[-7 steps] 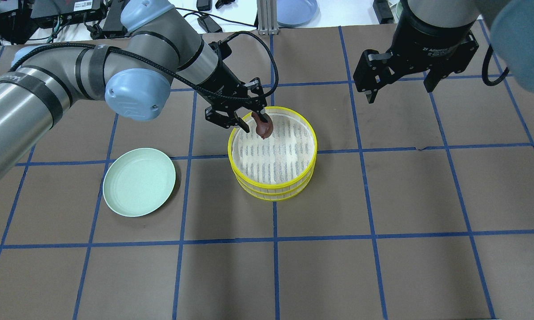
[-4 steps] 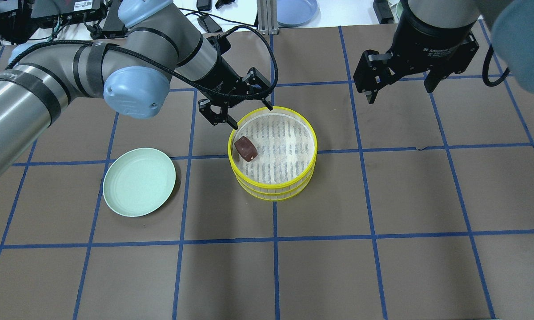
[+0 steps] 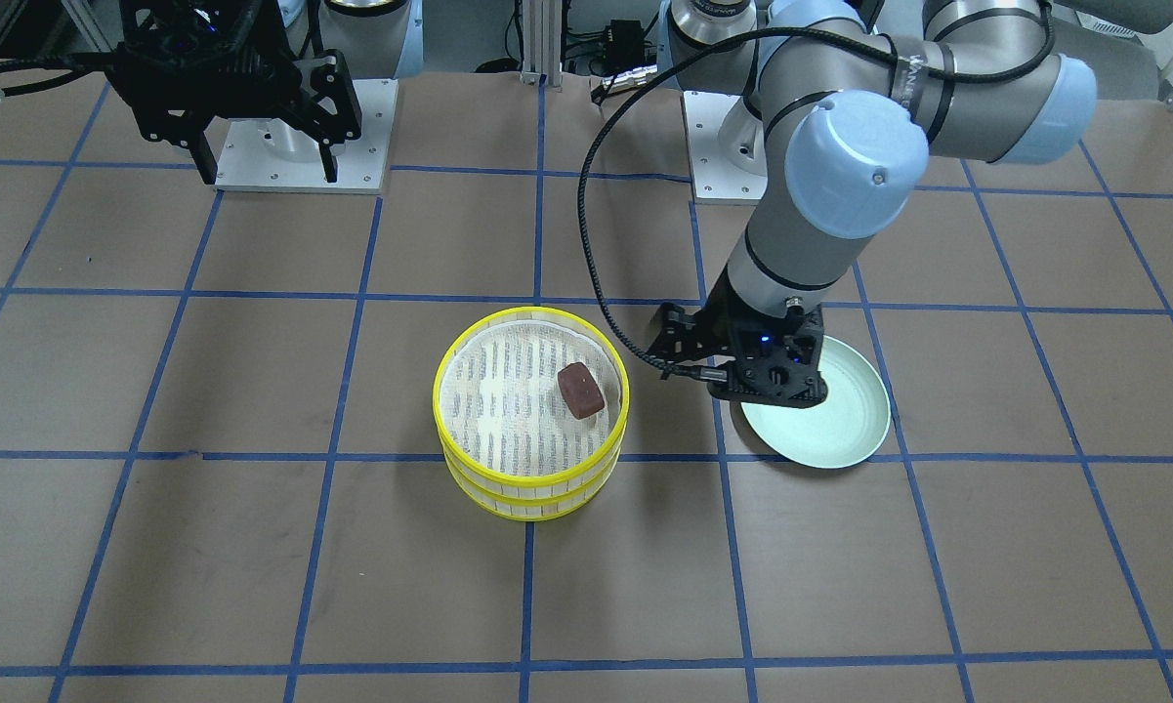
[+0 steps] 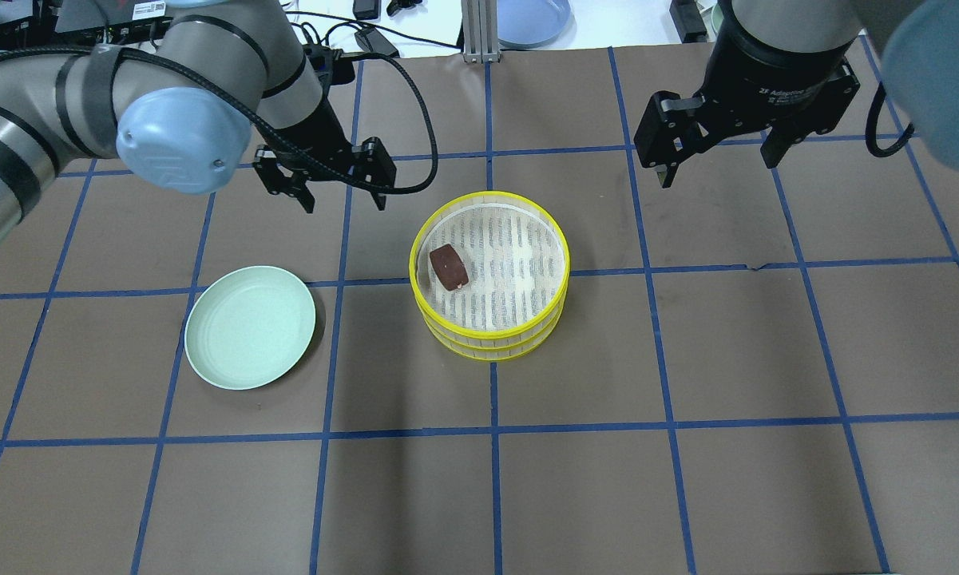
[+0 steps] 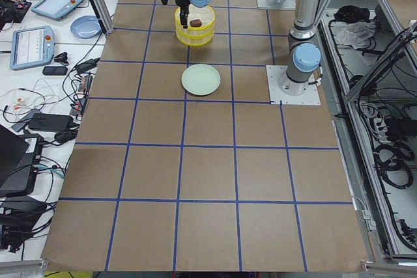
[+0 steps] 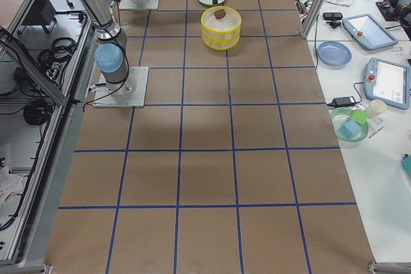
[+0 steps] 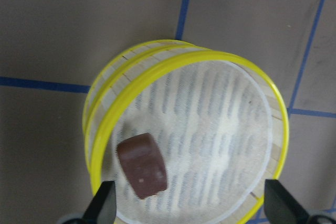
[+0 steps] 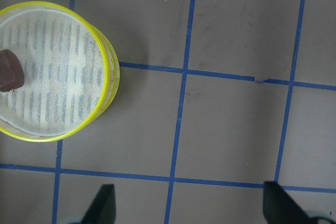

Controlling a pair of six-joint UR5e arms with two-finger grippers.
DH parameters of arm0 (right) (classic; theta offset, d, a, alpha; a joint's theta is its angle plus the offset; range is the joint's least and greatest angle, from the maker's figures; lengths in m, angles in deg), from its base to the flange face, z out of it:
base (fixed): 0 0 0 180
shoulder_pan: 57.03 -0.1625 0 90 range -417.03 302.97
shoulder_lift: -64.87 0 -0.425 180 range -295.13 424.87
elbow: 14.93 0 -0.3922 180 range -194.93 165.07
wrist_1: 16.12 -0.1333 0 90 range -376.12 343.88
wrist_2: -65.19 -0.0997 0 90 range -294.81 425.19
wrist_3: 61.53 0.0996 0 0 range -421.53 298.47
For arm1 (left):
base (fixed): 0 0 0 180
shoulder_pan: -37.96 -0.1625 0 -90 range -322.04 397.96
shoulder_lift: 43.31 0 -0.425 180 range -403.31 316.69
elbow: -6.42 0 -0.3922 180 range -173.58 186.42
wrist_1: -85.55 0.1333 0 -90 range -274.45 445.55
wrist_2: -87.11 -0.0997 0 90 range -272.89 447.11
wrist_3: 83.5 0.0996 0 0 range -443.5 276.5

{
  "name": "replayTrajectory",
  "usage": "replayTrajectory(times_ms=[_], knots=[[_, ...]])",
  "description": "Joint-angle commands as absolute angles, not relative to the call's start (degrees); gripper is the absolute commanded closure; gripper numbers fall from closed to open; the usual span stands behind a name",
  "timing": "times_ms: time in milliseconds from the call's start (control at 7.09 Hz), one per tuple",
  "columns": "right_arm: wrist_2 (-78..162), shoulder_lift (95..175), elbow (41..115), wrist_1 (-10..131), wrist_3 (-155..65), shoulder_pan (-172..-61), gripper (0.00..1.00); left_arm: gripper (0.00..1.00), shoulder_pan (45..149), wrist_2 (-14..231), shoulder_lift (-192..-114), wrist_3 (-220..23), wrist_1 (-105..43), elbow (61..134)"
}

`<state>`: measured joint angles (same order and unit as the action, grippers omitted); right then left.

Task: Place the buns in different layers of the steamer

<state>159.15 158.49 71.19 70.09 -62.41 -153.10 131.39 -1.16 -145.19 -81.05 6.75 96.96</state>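
Two steamer layers are stacked at mid-table, the top layer (image 4: 491,194) on the lower layer (image 4: 491,349). The dark reddish-brown bun (image 4: 449,267) lies free on the top layer's mesh floor near its left rim. It also shows in the front view (image 3: 581,391) and the left wrist view (image 7: 142,165). The cream-yellow bun is hidden. My left gripper (image 4: 343,204) is open and empty, above the table to the back left of the steamer. My right gripper (image 4: 719,164) is open and empty, high at the back right.
An empty pale green plate (image 4: 250,327) lies left of the steamer, with my left wrist above its edge in the front view. A blue plate (image 4: 531,16), cables and devices sit beyond the table's back edge. The arms' base plates (image 3: 298,146) stand at the robot's side.
My left gripper opened and let go of the brown bun, which dropped onto the top layer's left side. The gripper then moved left and back, away from the steamer. The right arm stayed still.
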Motion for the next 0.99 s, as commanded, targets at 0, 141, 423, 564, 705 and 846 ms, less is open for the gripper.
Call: replayTrajectory(times_ms=[0,141,423,564,705,846], knots=[[159.14,158.48,71.2,70.1,-62.41,-153.09,0.0,0.0,123.96,-5.35,-140.98,-71.67,-0.01,93.28],[159.14,158.57,71.2,70.1,-62.41,-153.18,0.0,0.0,122.53,-5.7,-138.35,-70.25,-3.27,93.08],[159.14,158.57,71.2,70.1,-62.41,-153.18,0.0,0.0,122.69,-5.79,-132.98,-71.11,-4.71,93.26],[159.14,158.57,71.2,70.1,-62.41,-153.27,0.0,0.0,122.86,-5.88,-131.65,-71.55,-5.06,93.69],[159.06,158.57,71.2,70.18,-62.5,-153.36,0.0,0.0,123.13,-5.1,-131.2,-75.38,-5.85,93.96],[159.05,158.57,71.2,70.18,-62.5,-153.45,0.0,0.0,123.3,-5.17,-131.03,-76.37,-6.03,93.96]])
